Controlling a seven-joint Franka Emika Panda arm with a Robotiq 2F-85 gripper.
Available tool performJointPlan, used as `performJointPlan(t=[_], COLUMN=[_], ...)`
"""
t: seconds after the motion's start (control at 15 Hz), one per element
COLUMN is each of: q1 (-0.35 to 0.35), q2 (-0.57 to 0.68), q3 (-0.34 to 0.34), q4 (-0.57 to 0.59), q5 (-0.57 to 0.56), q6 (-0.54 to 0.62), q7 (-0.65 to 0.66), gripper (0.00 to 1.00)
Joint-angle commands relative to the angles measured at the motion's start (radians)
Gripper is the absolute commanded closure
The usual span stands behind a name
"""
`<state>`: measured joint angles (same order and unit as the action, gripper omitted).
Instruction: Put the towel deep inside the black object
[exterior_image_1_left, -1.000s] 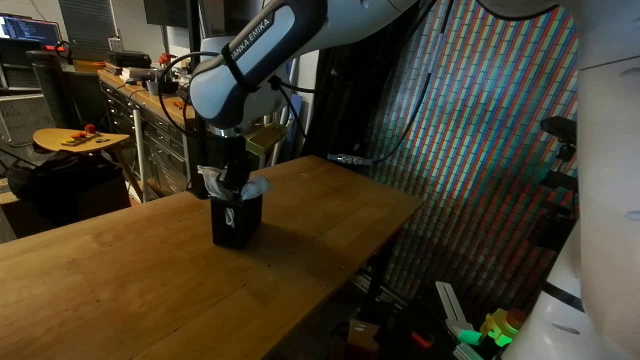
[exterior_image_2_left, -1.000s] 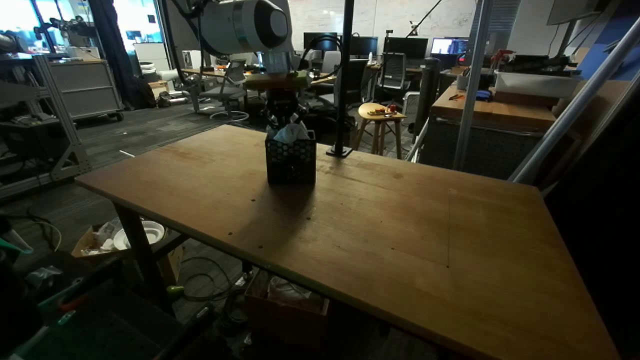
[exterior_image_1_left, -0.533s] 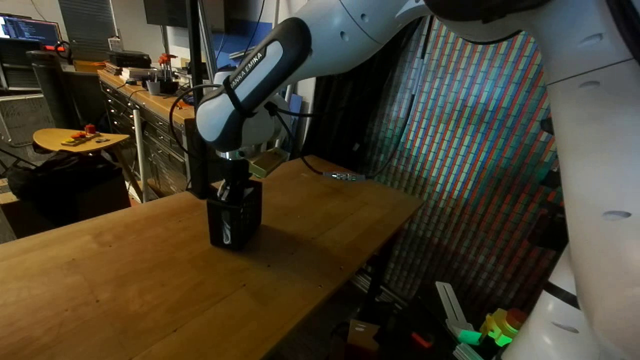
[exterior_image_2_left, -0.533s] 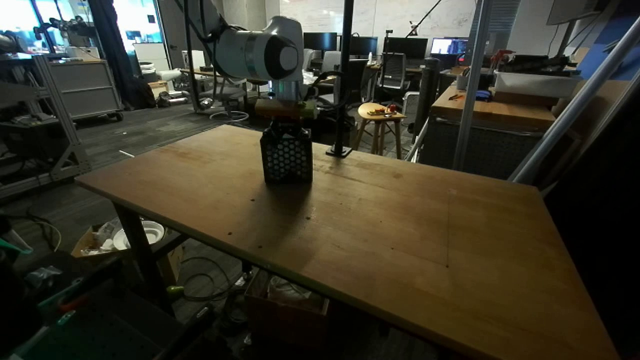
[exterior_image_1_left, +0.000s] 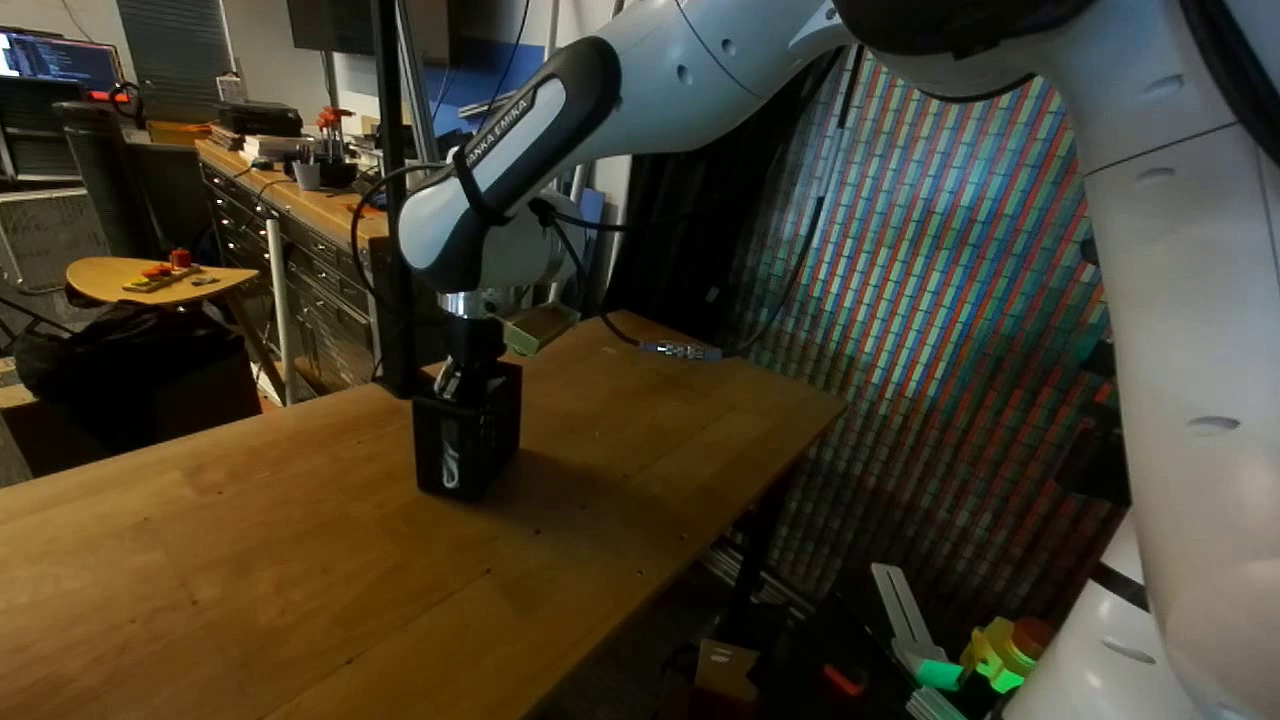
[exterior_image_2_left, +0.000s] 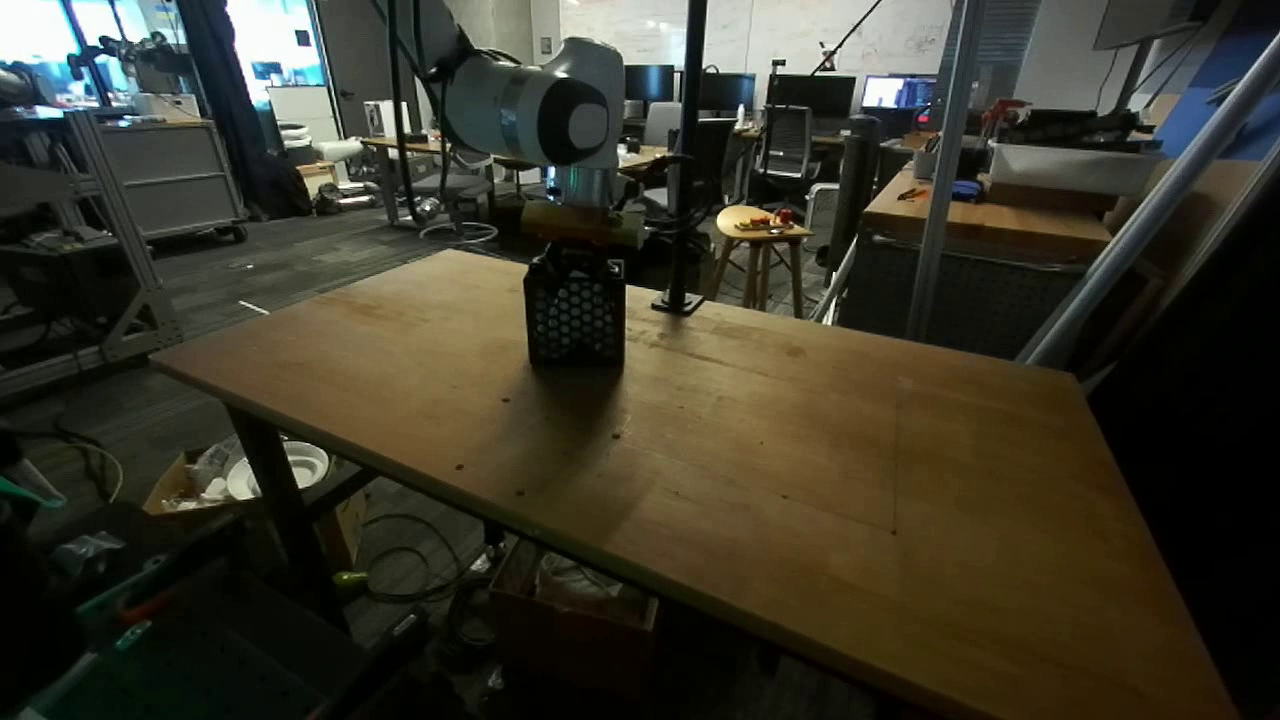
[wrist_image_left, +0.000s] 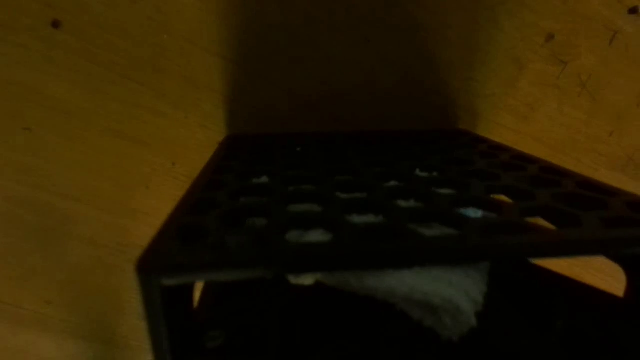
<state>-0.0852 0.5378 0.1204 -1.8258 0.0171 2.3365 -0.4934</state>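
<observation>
Hand (exterior_image_1_left: 474, 374) near-vertical, partway inside the black bin (exterior_image_1_left: 472, 440), grip unclear

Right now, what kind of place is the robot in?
Probably a robotics lab or workshop: there's a robot arm over a wooden table, a cluttered workbench, and computer monitors in the background.

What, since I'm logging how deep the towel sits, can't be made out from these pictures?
Gripper: its fingertips are hidden by the black holder in both exterior views; open or shut is unclear.
Towel: in the wrist view, the holder's pierced wall covers much of it.
Holder's inside: in the wrist view, too dark, and cut off by the bottom edge.
Monitor: its display, in an exterior view, is too small to read.
</observation>
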Motion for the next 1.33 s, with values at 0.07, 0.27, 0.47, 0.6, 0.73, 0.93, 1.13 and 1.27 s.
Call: performJointPlan(t=[0.07,0.27,0.47,0.6,0.73,0.93,1.13,1.27], q1=[0.024,0.057,0.096,0.119,0.139,0.162,0.172,0.173], q2=[-0.019,-0.065,-0.106,-0.131,-0.152,-0.191,-0.213,-0.213], q3=[0.005,-0.007,-0.012,-0.013,-0.014,-0.015,-0.016,-0.016], q4=[-0.007,-0.025,-0.029,-0.025,-0.014,-0.003,0.023,0.052], q5=[-0.013,-0.049,-0.094,-0.121,-0.146,-0.183,-0.213,-0.231], q6=[-0.014,-0.031,-0.064,-0.094,-0.129,-0.178,-0.207,-0.219], q7=[0.023,0.063,0.115,0.146,0.174,0.204,0.209,0.202], gripper=[0.99,0.99,0.99,0.99,0.99,0.99,0.99,0.99])
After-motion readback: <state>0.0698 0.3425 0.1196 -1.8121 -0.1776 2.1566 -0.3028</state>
